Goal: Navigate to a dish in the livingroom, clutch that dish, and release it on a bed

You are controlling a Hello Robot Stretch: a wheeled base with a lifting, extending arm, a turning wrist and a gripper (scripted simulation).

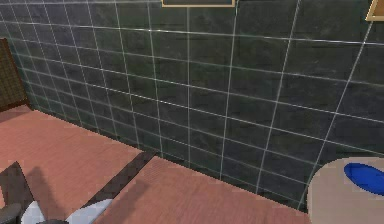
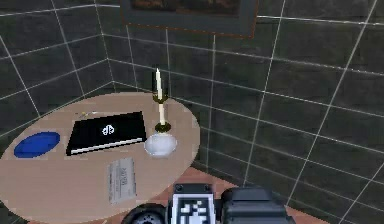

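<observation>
Pincer [image 2: 150,215]: dark body at the arm side view's bottom edge, far end not made out, so I cannot tell its width or whether it holds anything. Round tabletop [image 2: 60,190] beyond it: grey strip [image 2: 122,178] near the front edge, white dish [image 2: 160,147] just beside the black book [image 2: 108,133] at centre, blue dish [image 2: 38,145] at the left edge, candle [image 2: 158,98] toward the far edge. Dark tiled wall [image 2: 300,90] behind.

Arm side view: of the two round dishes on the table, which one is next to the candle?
The pale whitish dish, right by the candle. The blue dish lies at the table edge, left of the flat black thing.
</observation>
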